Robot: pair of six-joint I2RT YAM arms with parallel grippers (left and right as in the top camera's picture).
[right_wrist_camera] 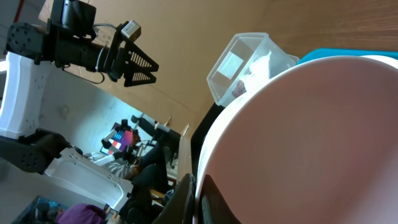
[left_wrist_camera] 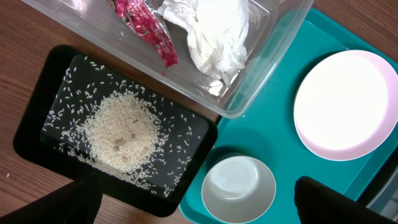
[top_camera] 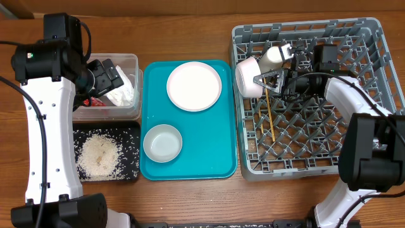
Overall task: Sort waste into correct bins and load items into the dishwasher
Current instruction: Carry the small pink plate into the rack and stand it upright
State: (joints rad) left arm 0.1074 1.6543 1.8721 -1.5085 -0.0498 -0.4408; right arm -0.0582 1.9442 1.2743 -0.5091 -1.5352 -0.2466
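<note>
**Pink bowl held on edge at the rack's left side, with the plate next to its left**

Clear rectangular plastic tub [top_camera: 131, 61] at far left holds the crumpled red shiny wrapper [left_wrist_camera: 146, 28] and the crumpled white paper napkin [left_wrist_camera: 214, 31]. The left gripper [top_camera: 112, 76] hovers over it, fingers spread and holding nothing. Below, the shallow black rectangular tray [left_wrist_camera: 37, 118] carries the loose white rice [top_camera: 100, 155].

On the teal serving tray [top_camera: 209, 152] in the middle wait the pale pink round plate [top_camera: 194, 86] and the pale greenish-white bowl [top_camera: 162, 142].

At right, the right gripper [top_camera: 258, 80] is clamped on the rim of the pink bowl [top_camera: 247, 76]. The bowl is tipped on edge inside the grey pegged dish rack [top_camera: 304, 166], near the small cream cup [top_camera: 273, 56]. The thin wooden chopsticks [top_camera: 267, 117] lie lengthwise below. The plate sits just left of this arm, so it is probably the nearer reach.
</note>
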